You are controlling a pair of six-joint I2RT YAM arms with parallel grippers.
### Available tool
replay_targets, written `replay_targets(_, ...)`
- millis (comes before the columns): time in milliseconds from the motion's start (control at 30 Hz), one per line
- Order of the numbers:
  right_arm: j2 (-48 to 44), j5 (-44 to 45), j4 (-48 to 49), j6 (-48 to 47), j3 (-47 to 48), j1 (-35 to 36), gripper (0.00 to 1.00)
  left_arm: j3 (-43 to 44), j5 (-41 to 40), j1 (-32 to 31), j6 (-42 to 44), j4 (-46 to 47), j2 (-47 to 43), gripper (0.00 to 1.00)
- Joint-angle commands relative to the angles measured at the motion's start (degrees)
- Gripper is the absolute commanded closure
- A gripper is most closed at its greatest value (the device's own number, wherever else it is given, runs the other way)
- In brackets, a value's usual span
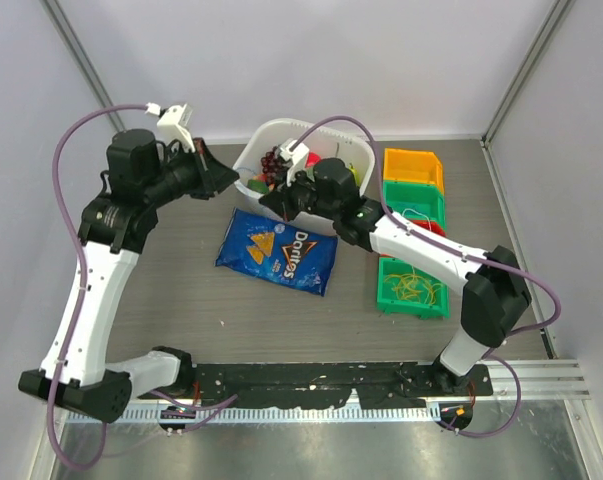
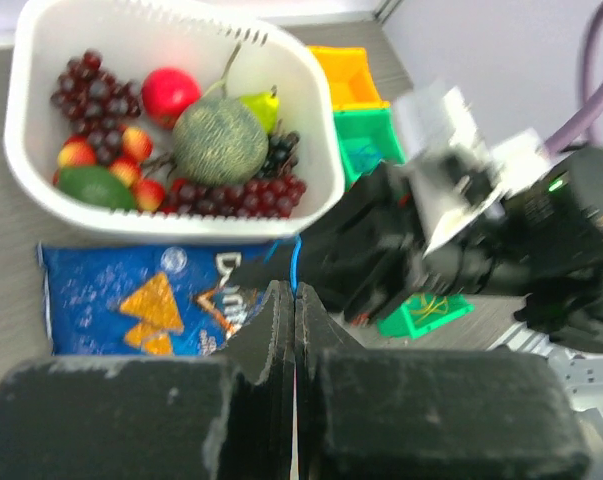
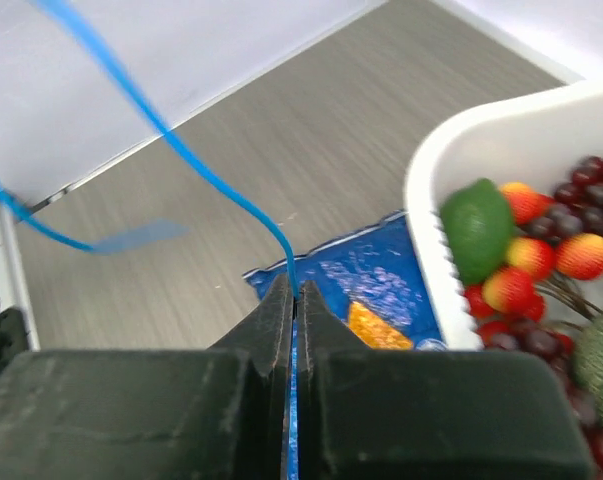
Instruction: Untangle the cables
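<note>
Both grippers are raised above the table and each is shut on the same thin blue cable. In the left wrist view the blue cable (image 2: 297,262) comes out of the closed tips of my left gripper (image 2: 295,292) and runs toward the right arm's black gripper. In the right wrist view the blue cable (image 3: 211,175) leaves my right gripper (image 3: 294,292) and curves up to the left. From above, my left gripper (image 1: 221,172) and right gripper (image 1: 274,203) are close together beside the basket. Yellow cables (image 1: 413,288) lie in the near green bin; a white cable (image 1: 415,214) lies in the middle green bin.
A white basket (image 1: 249,160) of fake fruit stands at the back centre. A blue Doritos bag (image 1: 278,252) lies flat under the grippers. A row of bins stands on the right: orange (image 1: 413,165), then green (image 1: 436,305).
</note>
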Motion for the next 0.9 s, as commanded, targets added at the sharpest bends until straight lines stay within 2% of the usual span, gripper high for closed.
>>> replay_targets(0, -6.97, 13.11, 3.21, 3.17, -0.24, -2.42, 0.99, -8.59, -6.46, 0.37, 0.31, -0.42, -7.51, 1.00)
replay_targets(100, -8.56, 15.93, 3.30, 5.90, 2.65, -3.13, 0.99, -14.85, -5.60, 0.37, -1.26, 2.12, -9.63, 1.00)
replay_targets(200, -9.61, 15.33, 3.56, 8.53, 5.47, -3.92, 0.99, -17.58, -3.93, 0.37, -2.41, 3.71, -8.94, 1.00)
replay_targets(467, -12.07, 17.42, -0.30, 7.50, 14.35, -4.19, 0.99, -16.36, -1.29, 0.37, -4.16, 7.22, -3.76, 0.99)
replay_targets(633, -14.70, 26.56, -5.05, 0.91, 17.08, -5.06, 0.99, -14.07, -1.20, 0.37, -5.67, 9.69, -2.78, 0.61)
replay_targets(700, -15.94, 28.41, -5.75, -2.26, 17.34, -7.34, 0.99, -13.81, -1.29, 0.28, -5.49, 10.39, -2.87, 0.51)
replay_targets(767, -16.81, 28.68, -6.37, -2.79, 17.34, -10.49, 0.99, -13.72, -1.38, 0.37, -5.31, 10.66, -3.13, 0.44)
replay_targets(867, -17.79, 28.07, -6.46, -3.06, 17.17, -15.08, 0.99, -13.11, -1.38, 0.37, -5.14, 9.96, -2.87, 0.40)
